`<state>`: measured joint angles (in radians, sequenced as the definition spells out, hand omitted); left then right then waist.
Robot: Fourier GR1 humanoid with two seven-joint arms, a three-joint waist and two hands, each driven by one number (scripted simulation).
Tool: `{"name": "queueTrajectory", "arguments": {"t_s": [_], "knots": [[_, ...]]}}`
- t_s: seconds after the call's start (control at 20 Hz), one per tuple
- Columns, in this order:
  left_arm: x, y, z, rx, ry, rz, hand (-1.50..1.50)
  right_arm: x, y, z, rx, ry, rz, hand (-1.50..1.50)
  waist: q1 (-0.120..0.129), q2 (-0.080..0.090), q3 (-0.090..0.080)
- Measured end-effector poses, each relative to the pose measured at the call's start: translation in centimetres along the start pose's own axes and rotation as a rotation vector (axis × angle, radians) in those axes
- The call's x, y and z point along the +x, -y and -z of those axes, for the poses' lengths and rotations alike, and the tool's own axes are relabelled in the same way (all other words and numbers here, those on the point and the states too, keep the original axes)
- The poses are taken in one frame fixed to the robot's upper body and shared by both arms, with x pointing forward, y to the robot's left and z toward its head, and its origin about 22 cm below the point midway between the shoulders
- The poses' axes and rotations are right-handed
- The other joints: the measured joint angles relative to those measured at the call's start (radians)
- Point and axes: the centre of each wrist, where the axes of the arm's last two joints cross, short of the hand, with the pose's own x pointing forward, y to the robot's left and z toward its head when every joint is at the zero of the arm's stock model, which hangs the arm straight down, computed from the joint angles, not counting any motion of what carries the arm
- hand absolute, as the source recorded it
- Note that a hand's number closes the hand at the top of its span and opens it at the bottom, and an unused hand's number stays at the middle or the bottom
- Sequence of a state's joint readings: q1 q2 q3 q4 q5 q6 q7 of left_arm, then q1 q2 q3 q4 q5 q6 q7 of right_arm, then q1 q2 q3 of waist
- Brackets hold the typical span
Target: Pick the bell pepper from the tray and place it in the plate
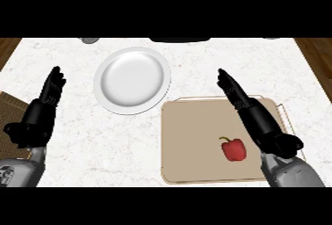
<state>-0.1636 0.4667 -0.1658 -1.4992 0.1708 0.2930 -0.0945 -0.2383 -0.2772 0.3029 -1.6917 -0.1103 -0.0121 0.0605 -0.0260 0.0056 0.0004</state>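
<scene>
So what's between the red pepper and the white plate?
Nothing, as the head view shows: only bare tan tray around the pepper, then a strip of white counter up to the plate.

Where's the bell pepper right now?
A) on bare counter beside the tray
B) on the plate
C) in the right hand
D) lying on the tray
D: the red bell pepper lies on the tan tray, just left of the right hand, whose fingers are straight and hold nothing; the white plate has nothing on it.
</scene>
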Motion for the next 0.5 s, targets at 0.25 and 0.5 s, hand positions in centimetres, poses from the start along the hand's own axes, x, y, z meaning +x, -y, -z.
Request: {"name": "queueTrajectory", "arguments": {"t_s": [0.25, 0.5], "knots": [[1.9, -0.4, 1.5, -0.053, 0.043, -0.019, 0.0, 0.6, -5.0, 1.1, 0.194, 0.103, 0.032, 1.5, 0.029, -0.004, 0.0], [2.7, -0.3, 2.0, -0.093, 0.031, -0.044, 0.0, 0.1, -4.9, 1.2, 0.27, 0.074, -0.414, 1.5, 0.016, -0.025, -0.009]]}}
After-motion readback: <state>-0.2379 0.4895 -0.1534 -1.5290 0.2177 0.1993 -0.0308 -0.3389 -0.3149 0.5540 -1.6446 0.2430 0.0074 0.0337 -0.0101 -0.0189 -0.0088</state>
